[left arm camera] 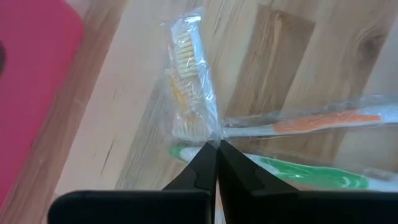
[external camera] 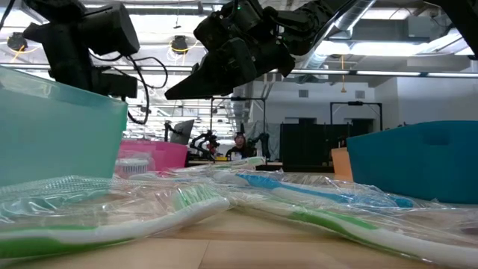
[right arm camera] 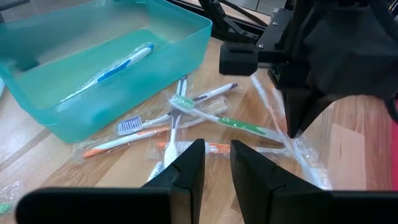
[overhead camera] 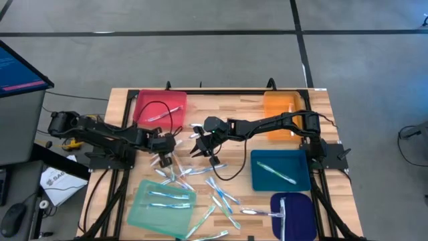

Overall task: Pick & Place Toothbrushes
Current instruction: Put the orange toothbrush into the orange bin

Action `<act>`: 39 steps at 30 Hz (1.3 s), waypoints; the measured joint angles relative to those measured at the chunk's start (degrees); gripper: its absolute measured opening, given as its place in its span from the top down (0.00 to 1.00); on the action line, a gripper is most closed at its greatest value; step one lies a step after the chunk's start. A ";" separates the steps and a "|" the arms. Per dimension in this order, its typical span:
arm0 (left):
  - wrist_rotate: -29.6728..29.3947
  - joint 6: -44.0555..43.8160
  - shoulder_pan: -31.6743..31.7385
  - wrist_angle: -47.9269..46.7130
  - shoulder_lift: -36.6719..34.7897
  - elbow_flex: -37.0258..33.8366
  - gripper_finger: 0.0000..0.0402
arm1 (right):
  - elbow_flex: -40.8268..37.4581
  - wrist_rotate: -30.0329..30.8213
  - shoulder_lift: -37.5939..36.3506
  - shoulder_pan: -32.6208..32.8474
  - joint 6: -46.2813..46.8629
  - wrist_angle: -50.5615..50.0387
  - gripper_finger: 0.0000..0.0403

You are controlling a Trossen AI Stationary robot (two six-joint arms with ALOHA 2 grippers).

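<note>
**Visitor:** How do these things handle?

**Me:** Lightly, I judge. Each toothbrush is a thin, stiff plastic stick sealed in a clear crinkly wrapper, so the film will likely slip and spring before the handle takes any load. I would close on the handle itself, near its middle, not on loose film at an end.

**Visitor:** And what has your left claw got now?

**Me:** My left gripper [overhead camera: 165, 158] is pressed fully together, tips touching. In my left wrist view they meet on the wrapper of an orange-handled toothbrush [left arm camera: 323, 121], just where the neck joins the yellowish bristle head. I hold film there; whether I have the stick as well I cannot tell. A green-handled toothbrush [left arm camera: 305, 175] lies right beside it, under my fingertips [left arm camera: 205, 163].

**Visitor:** Your other claw?

**Me:** My right gripper [overhead camera: 202, 150] hovers above the wooden table [overhead camera: 234, 107] near the middle, fingers parted by a narrow gap, holding nothing. It looks down on the loose pile of toothbrushes [right arm camera: 193, 115].

**Visitor:** Where are the rest?

**Me:** Most lie scattered between the trays at the table's middle and near edge. A few are placed: some in the pale green tray [overhead camera: 138, 213], one in the teal tray [overhead camera: 257, 181], one in the red tray [overhead camera: 144, 99], two on the dark blue tray [overhead camera: 301, 217]. The orange tray [overhead camera: 281, 127] I cannot judge.
</note>
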 joint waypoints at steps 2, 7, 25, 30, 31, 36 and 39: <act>-0.65 0.00 0.00 -0.80 -1.92 0.43 1.00 | 0.00 0.00 0.00 0.00 0.00 -0.02 0.82; -3.05 -0.24 0.00 -0.89 -8.20 1.09 1.00 | 0.00 0.00 0.00 0.00 0.00 -0.09 0.82; -0.01 0.02 1.00 3.75 -9.56 1.11 1.00 | 0.00 0.00 0.00 0.00 0.44 0.11 0.82; -1.78 0.26 2.86 3.12 -7.02 1.11 0.99 | 0.00 0.00 0.00 0.00 0.46 0.06 0.82; -1.50 0.26 3.36 3.14 -6.37 1.11 0.99 | 0.00 0.00 0.00 0.00 0.46 0.08 0.82; -0.42 0.20 5.14 2.75 -2.83 1.11 0.91 | 0.00 0.00 0.00 0.00 0.46 0.02 0.82; -0.73 -1.12 6.11 2.59 -1.60 1.11 0.81 | 0.00 0.00 0.00 0.00 0.46 -0.05 0.82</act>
